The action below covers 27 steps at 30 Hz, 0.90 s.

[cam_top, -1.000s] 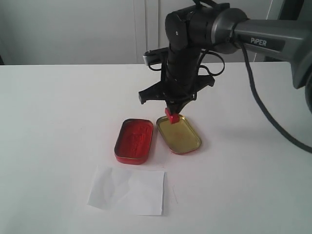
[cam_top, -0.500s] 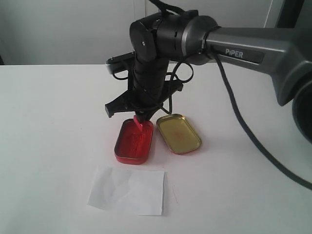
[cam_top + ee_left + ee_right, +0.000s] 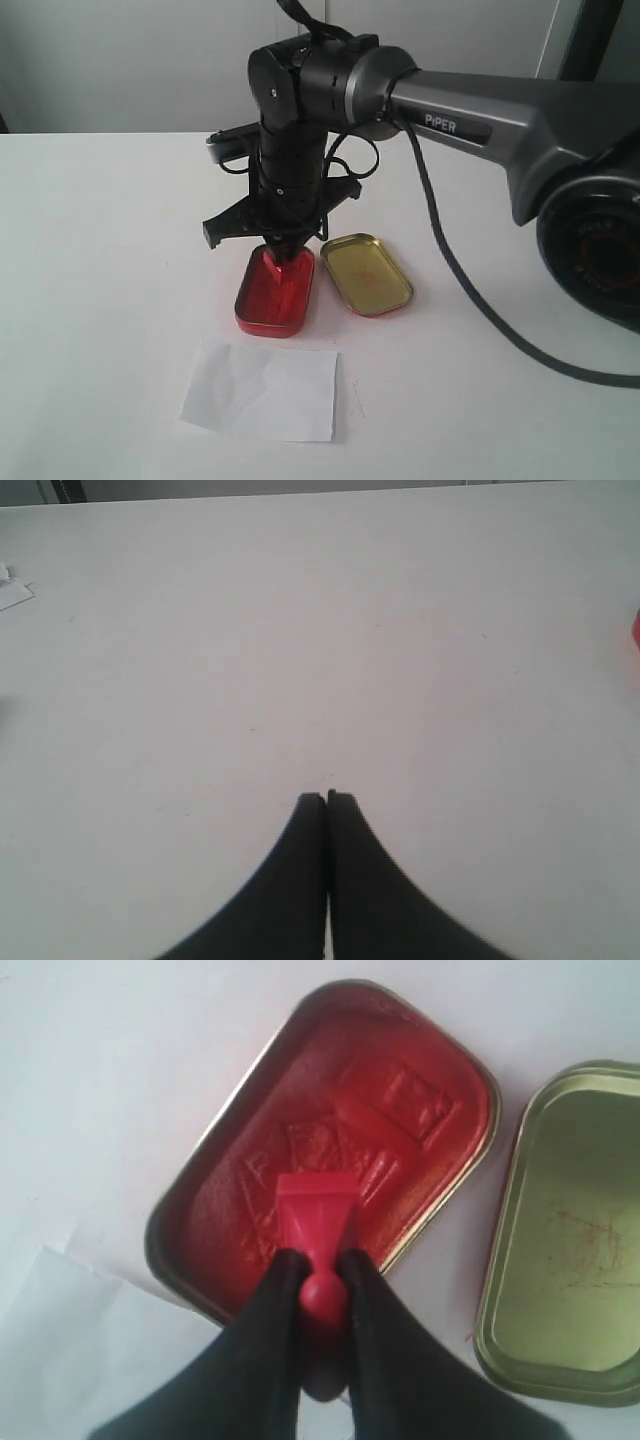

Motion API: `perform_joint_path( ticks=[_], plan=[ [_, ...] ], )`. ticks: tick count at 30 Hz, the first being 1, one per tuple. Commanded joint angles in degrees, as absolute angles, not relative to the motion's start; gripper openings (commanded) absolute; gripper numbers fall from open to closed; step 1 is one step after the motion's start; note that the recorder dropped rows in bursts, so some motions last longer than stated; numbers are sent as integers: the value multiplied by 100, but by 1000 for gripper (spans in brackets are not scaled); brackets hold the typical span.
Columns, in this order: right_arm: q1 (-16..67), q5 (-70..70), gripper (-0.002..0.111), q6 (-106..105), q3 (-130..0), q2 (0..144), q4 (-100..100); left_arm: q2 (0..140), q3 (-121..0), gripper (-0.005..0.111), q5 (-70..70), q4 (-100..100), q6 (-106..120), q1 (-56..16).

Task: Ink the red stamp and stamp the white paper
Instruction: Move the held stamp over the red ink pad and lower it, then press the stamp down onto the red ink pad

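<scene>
While the right fingers (image 3: 272, 1310) pinch the knob of the red stamp (image 3: 316, 1205) – its square base still in the air over the red ink-pad tin (image 3: 400, 1110) – the white paper (image 3: 262, 390) lies on the bench (image 3: 100, 250) just near of the tin, and the left fingers (image 3: 300, 880) are pressed together, holding nothing

Bright, flat, diffuse light, source not obvious; white table (image 3: 100, 300) is close to blown out and shadows beside the red tin (image 3: 275, 295) are faint. Wrist views are soft: right gripper (image 3: 318, 1265) and left gripper (image 3: 326, 798) both blur at close range, the left view possibly slightly hazy overall.
</scene>
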State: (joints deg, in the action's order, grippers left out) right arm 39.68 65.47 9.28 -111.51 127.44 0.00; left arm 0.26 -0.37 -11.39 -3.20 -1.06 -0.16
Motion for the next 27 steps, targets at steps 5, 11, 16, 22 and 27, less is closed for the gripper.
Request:
perform_joint_path(
  ticks=[5,11,16,22,27],
  plan=[
    [3992,6607,0,914,-11208,13026,33,0,0,0,-1116,-343,-109,-9],
    [3992,6494,0,914,-11208,13046,33,0,0,0,-1116,-343,-109,-9],
    [3992,6442,0,926,-11208,13249,0,0,0,0,-1116,-343,-109,-9],
    [3992,6579,0,962,-11208,13585,0,0,0,0,-1116,-343,-109,-9],
    [3992,6591,0,962,-11208,13584,0,0,0,0,-1116,-343,-109,-9]
  ],
)
